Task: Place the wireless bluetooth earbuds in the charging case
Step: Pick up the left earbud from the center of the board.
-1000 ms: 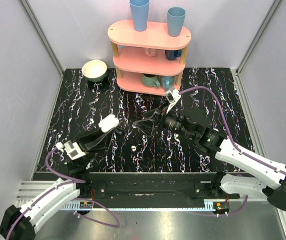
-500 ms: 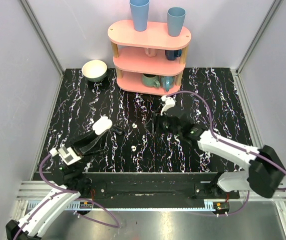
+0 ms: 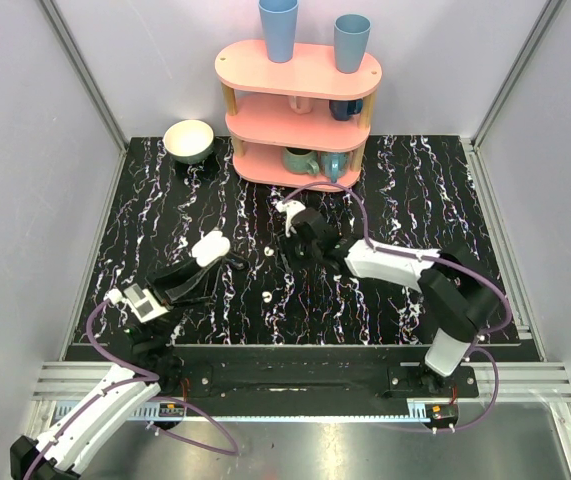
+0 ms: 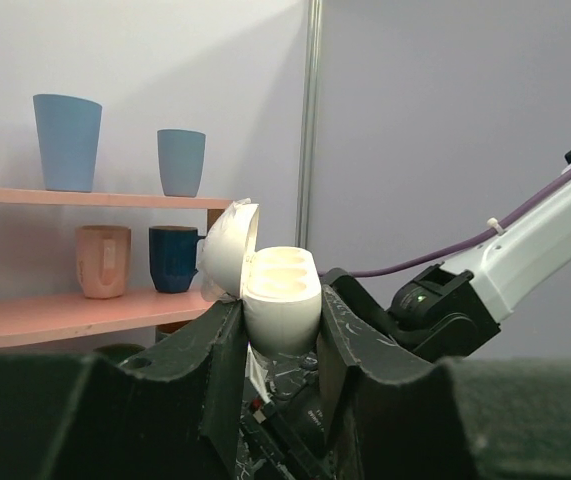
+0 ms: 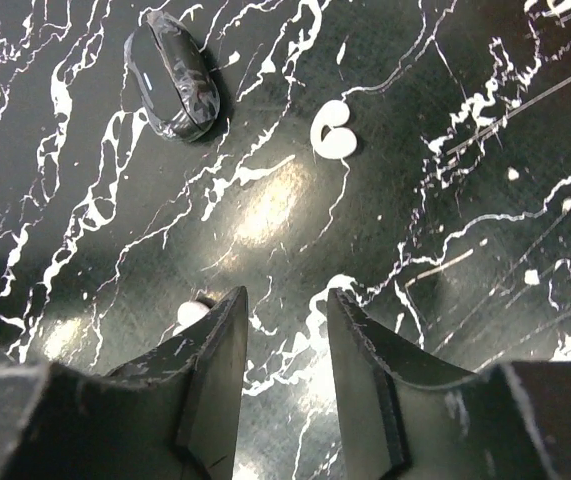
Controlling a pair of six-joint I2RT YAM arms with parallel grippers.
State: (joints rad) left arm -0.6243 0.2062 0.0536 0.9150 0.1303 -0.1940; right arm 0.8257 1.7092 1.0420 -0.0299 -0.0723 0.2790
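Black marbled table (image 3: 445,190) with the pink shelf (image 3: 305,110) at the back is lying under both arms. My left gripper (image 4: 281,335) is gripping the charging case (image 4: 283,285) between its fingers over the left part of the table. The lid is standing open and the case appears to be held up off the surface. My right gripper (image 5: 285,300) is hanging low near the middle, jaws apart, nothing between them. Both buds are lying loose on the table. The far earbud (image 5: 332,130) is sitting ahead of the fingers, and the near earbud (image 5: 192,312) is sitting just beside the outer edge of one finger, not in the gap. Risk I am noting: if I am descending from this pose, that finger is likely landing on or beside the near bud and flicking it away. The buds are tiny and glossy, so an off-centre pinch is also likely squirting one out. Against half a second ago, the right gripper is sitting further left, closer to the buds, with its arm folding back more. The case and both buds are showing in about the same spots.
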